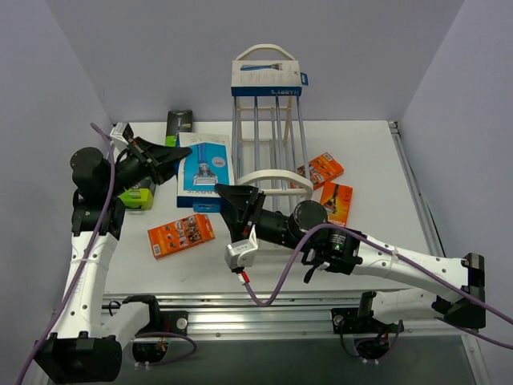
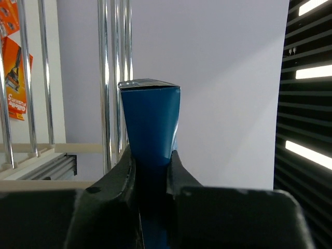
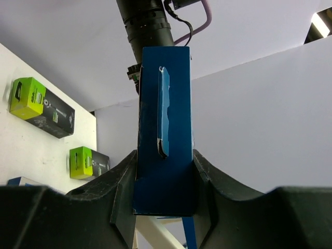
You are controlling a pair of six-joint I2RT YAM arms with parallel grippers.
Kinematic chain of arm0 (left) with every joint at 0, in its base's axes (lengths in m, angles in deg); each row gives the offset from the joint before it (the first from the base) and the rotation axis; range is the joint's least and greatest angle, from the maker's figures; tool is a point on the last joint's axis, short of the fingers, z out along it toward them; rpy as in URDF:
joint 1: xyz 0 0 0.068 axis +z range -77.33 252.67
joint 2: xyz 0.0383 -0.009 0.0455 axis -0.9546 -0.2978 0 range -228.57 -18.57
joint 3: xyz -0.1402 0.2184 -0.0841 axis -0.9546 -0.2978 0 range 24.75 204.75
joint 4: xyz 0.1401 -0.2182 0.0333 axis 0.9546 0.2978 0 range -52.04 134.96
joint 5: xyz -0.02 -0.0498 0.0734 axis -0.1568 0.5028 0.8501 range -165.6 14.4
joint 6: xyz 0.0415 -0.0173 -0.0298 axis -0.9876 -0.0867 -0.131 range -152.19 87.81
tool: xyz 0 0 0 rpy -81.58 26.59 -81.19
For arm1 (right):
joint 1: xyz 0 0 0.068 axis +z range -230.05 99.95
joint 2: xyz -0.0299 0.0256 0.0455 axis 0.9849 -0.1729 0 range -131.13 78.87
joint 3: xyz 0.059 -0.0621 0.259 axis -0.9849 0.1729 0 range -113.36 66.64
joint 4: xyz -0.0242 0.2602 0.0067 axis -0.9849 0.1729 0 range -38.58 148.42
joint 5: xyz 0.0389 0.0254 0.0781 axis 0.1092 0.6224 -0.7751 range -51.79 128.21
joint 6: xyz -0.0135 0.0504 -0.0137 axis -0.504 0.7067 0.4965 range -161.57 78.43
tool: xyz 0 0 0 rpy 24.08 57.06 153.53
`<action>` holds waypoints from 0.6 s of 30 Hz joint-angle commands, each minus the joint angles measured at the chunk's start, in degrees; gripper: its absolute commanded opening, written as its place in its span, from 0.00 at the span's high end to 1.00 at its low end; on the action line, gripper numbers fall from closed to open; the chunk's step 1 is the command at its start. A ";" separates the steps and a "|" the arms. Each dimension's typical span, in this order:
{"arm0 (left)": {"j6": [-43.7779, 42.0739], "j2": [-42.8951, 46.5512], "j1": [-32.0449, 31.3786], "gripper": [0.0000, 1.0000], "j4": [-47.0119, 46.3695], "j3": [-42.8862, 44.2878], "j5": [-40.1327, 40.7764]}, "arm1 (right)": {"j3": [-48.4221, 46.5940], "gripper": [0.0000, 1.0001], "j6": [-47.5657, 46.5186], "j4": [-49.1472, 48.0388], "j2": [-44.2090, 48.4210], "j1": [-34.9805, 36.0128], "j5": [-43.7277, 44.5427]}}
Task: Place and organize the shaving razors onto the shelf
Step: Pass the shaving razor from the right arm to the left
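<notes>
A blue-and-white HARRY'S razor box [image 1: 205, 160] hangs beside the cream-white shelf [image 1: 258, 128], on its left, held from both sides. My left gripper [image 1: 175, 163] is shut on its left edge; in the left wrist view the blue box [image 2: 150, 122] stands pinched between the jaws of that gripper [image 2: 150, 155]. My right gripper [image 1: 227, 200] is shut on the box's lower right corner; in the right wrist view the box's blue end [image 3: 165, 135] fills the gap of the gripper [image 3: 165, 166]. A second HARRY'S box [image 1: 266, 79] lies on the shelf's top tier.
Orange razor boxes lie at the front left [image 1: 181, 235] and right of the shelf [image 1: 321, 170] [image 1: 337, 202]. Black-and-lime boxes sit at the back left [image 1: 179, 122] and under the left arm [image 1: 138, 197]. Shelf bars [image 2: 111, 78] rise close beside the held box.
</notes>
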 commanded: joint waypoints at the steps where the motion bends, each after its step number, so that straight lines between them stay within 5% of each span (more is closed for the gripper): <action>1: -4.94 0.87 -1.22 0.98 -8.51 -1.43 -2.32 | -1.41 0.94 3.00 -11.55 0.45 0.40 1.39; 10: 11.41 0.44 -0.43 0.98 -29.43 -11.19 2.34 | -1.67 0.50 5.46 -10.61 1.85 0.40 3.94; 12: 13.08 -0.62 -0.43 0.98 -31.46 -10.41 2.69 | -2.03 0.35 5.46 -9.63 2.46 0.40 3.94; 18: 12.91 -2.99 3.61 0.98 -31.38 -3.82 2.61 | -2.03 0.15 5.90 -8.04 4.05 0.49 3.94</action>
